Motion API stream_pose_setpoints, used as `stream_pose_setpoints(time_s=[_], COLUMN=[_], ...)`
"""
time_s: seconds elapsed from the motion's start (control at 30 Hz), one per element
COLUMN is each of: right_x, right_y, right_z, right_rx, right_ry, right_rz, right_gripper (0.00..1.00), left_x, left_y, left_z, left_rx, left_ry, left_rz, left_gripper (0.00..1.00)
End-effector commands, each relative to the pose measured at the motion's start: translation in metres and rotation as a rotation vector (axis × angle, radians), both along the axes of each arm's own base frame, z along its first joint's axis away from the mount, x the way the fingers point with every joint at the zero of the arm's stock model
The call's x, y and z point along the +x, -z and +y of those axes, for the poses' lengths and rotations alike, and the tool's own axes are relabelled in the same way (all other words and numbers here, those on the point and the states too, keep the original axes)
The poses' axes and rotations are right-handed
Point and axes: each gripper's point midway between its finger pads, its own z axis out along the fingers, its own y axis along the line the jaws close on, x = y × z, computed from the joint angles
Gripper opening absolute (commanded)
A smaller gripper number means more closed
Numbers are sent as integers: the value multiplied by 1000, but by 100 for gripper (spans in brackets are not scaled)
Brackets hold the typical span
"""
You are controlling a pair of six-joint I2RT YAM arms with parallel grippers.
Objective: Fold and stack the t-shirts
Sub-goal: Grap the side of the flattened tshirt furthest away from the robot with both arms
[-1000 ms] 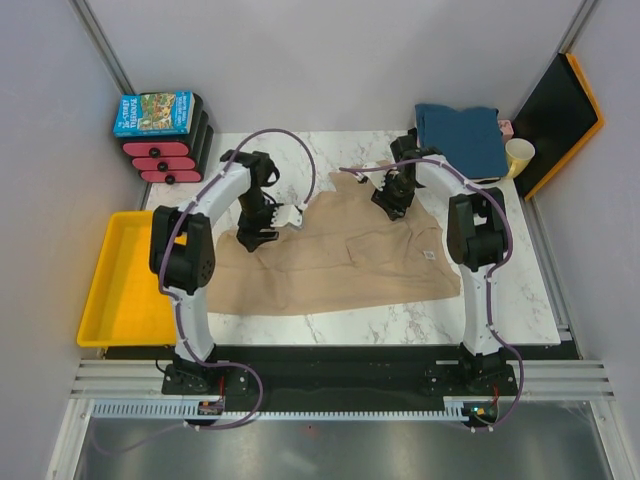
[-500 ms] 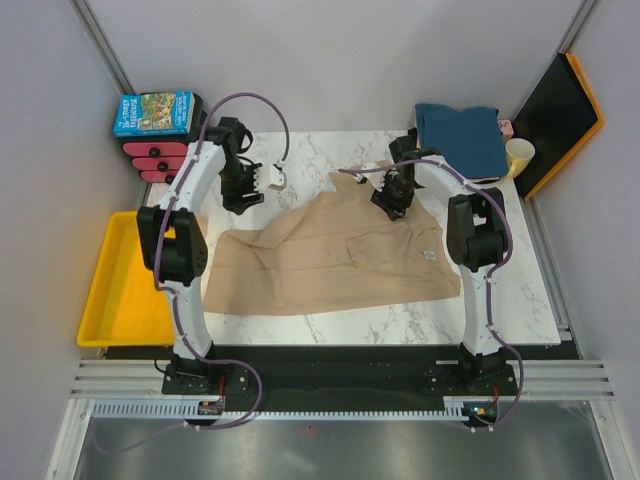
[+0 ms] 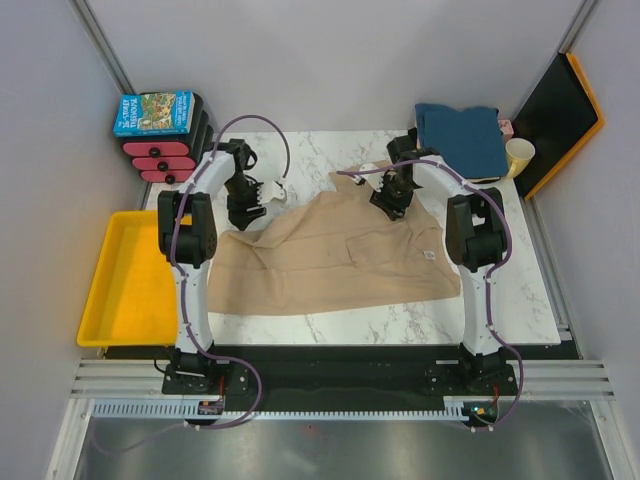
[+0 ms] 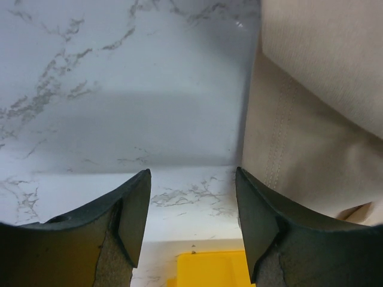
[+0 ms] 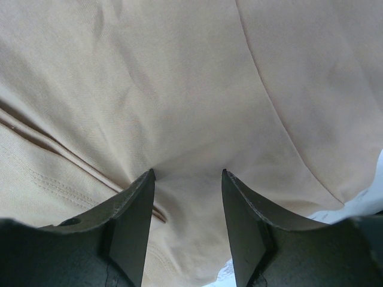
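The large tan-beige t-shirt (image 3: pixel 340 250) lies spread and creased across the marble table, with its small white label (image 3: pixel 428 256) near the right side. The teal-blue t-shirt (image 3: pixel 462 135) lies folded at the back right. My left gripper (image 3: pixel 245 208) is open and empty just off the tan shirt's back left edge. In the left wrist view the gripper (image 4: pixel 191 173) hangs over bare marble with the shirt's hem (image 4: pixel 287 137) to its right. My right gripper (image 3: pixel 390 197) is open, its tips over the shirt's back right part, with cloth (image 5: pixel 179 89) lying flat between the jaws (image 5: pixel 187 173).
A yellow tray (image 3: pixel 120 290) sits on the table at its left edge and shows in the left wrist view (image 4: pixel 209 269). A blue picture box (image 3: pixel 153 112) tops a red-black stack at the back left. A pale yellow cup (image 3: pixel 518 155) and a black-orange board (image 3: pixel 555 110) stand at the back right.
My left gripper left the shirt's left part, swung to the back left, then came down a little toward the shirt's edge. The shirt's left side shifted. The right arm stayed.
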Motion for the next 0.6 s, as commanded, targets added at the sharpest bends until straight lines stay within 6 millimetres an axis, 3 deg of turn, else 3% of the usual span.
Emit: stream_pose_setpoints(time_s=[0.0, 0.17, 0.37, 0.57], right_x=[-7, -5, -7, -7], right_y=[10, 11, 13, 13], right_z=[-3, 3, 2, 5], right_rx=[-47, -61, -82, -88], right_ry=[-24, -51, -74, -88], right_rz=[36, 26, 29, 23], right_gripper=[57, 57, 57, 57], left_x=[-3, -21, -26, -42], left_y=[-31, -26, -29, -16], left_z=[-16, -32, -48, -59], left_rx=[-72, -99, -148, -154], left_ry=[44, 66, 84, 99], left_rz=[-24, 57, 83, 165], left_gripper=[66, 66, 66, 66])
